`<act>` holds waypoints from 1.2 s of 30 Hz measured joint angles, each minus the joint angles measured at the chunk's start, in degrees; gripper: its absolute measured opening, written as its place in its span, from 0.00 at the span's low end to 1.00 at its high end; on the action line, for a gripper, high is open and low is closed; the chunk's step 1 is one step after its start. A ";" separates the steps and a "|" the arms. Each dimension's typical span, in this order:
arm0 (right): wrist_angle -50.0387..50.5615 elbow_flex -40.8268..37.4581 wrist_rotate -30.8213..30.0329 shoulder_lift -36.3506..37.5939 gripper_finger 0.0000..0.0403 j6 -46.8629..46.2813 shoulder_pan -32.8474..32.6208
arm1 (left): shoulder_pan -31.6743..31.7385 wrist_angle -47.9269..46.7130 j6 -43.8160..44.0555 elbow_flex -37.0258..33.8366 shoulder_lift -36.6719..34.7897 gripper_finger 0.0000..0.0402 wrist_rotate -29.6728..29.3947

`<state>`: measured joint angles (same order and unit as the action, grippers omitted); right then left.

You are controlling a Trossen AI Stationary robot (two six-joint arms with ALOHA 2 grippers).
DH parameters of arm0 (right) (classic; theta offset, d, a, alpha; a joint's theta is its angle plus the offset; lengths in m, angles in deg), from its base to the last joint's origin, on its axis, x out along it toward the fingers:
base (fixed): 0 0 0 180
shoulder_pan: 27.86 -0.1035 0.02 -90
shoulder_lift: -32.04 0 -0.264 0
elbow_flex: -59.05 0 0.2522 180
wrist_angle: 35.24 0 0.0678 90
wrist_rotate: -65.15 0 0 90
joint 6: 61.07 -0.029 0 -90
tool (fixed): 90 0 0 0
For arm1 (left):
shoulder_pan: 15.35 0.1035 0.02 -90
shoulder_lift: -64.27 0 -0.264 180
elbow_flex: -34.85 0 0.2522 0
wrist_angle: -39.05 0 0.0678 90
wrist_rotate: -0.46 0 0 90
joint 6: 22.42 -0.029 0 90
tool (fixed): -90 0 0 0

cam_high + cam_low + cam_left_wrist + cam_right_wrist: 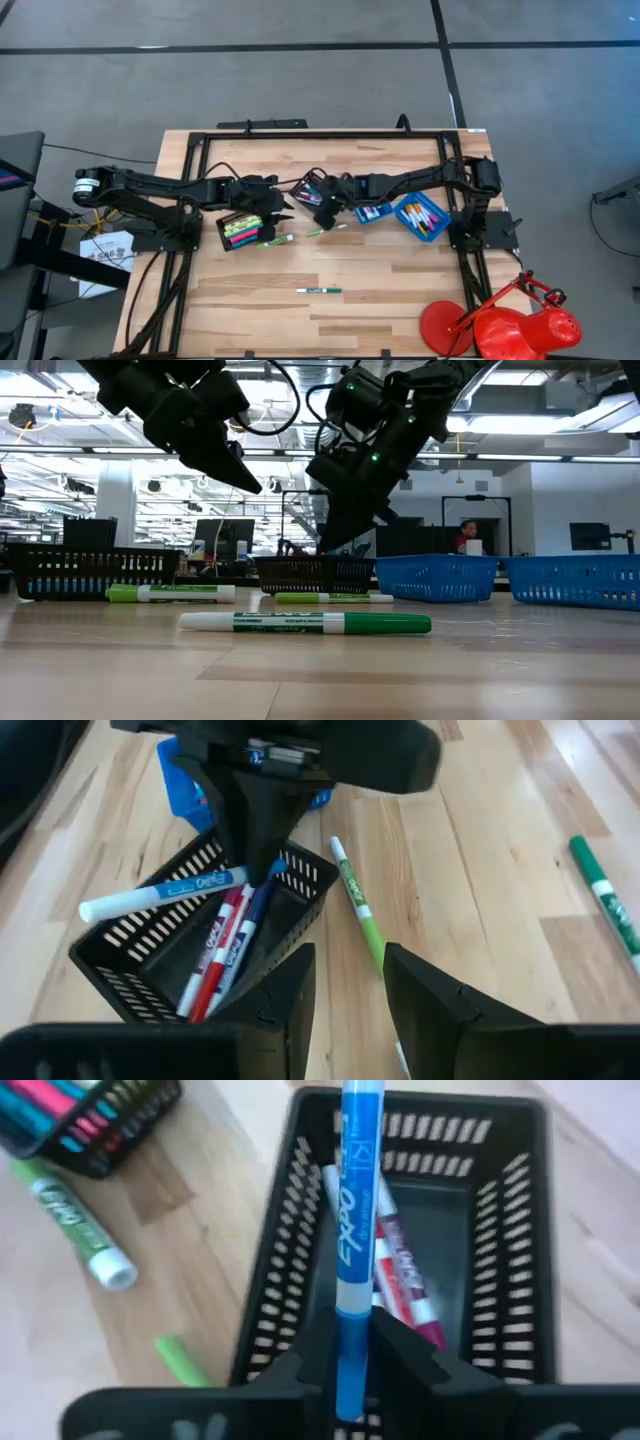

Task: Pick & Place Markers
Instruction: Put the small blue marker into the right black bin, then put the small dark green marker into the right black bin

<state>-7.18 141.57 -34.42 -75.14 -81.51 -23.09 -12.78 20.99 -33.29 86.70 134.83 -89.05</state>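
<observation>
**Blue marker going into the black tray**

The left gripper (345, 985) is hovering, fingers parted and empty. The right gripper (350, 1350) is pinching a blue-capped white marker (352, 1230) above the black mesh plastic tray (300, 1230); next, probably lowering and releasing.

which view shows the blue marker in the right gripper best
Right wrist view: blue marker fills the frame, clamped over the black tray. Left wrist view shows it sideways; high and low views hide it.
</observation>
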 joint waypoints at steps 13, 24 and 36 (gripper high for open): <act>0.34 0.15 0.55 0.70 0.36 6.62 -1.18 | -0.02 1.02 4.33 -2.69 0.00 0.29 0.00; 0.24 0.20 2.34 5.69 0.41 10.62 -11.77 | -0.27 1.43 7.35 -3.34 0.00 0.29 1.04; -9.97 0.20 4.94 -4.42 0.34 -0.96 -29.02 | -4.93 2.80 7.10 -3.28 0.00 0.29 1.29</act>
<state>-17.15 141.76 -29.48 -79.55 -82.47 -52.10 -17.71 23.79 -26.18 83.41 134.83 -87.76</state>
